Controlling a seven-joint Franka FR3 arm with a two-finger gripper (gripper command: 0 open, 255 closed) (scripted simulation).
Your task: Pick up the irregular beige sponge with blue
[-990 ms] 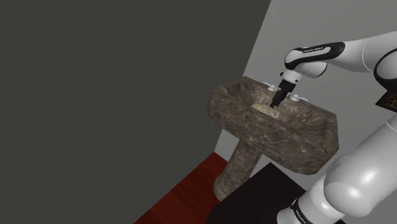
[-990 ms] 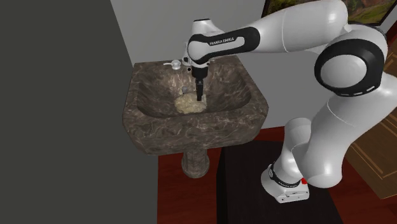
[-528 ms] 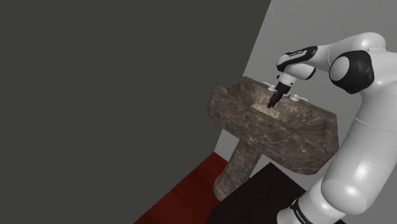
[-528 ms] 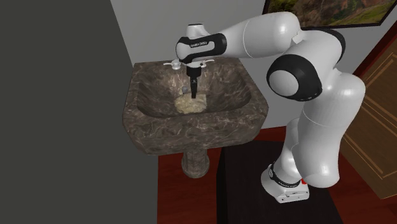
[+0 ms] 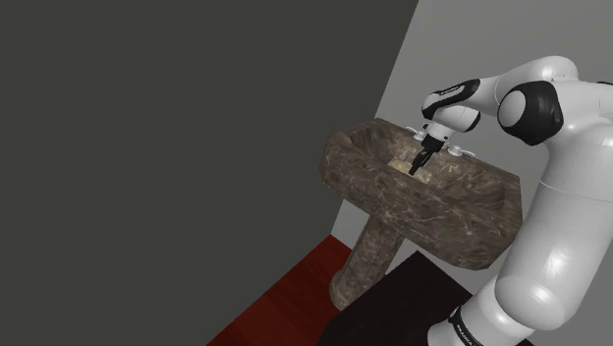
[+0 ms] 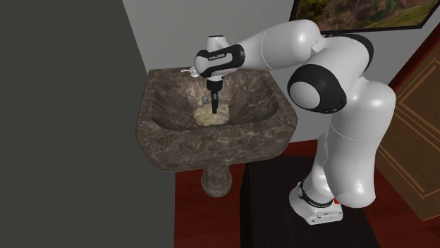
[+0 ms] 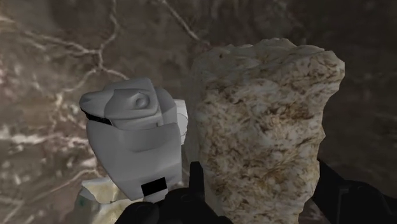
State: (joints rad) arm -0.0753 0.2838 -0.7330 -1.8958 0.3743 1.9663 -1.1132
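Observation:
A rough beige sponge (image 7: 261, 127) stands between my two black fingers (image 7: 197, 184), which clasp its lower part on both sides. It lies in the bowl of a dark marbled pedestal sink (image 6: 211, 144), where it shows as a pale lump (image 6: 206, 117) under the gripper (image 6: 214, 107). In the shoulder view the gripper (image 5: 417, 171) points down into the sink (image 5: 432, 226) onto the pale sponge (image 5: 401, 165). No blue shows on the sponge's visible face. A grey moulded object (image 7: 130, 146) lies close beside the sponge in the bowl.
White tap fittings (image 6: 190, 70) sit on the sink's back rim near the light wall. A dark grey wall (image 5: 177, 147) stands close along one side of the sink. Below are red floor (image 5: 285, 295) and the black stand (image 6: 282, 211). A wooden door (image 6: 416, 155) is behind the arm.
The fingers went from open to shut on the sponge. The hand shifted slightly toward the second exterior view's left while the arm's elbow swung in toward the sink and slightly downward.

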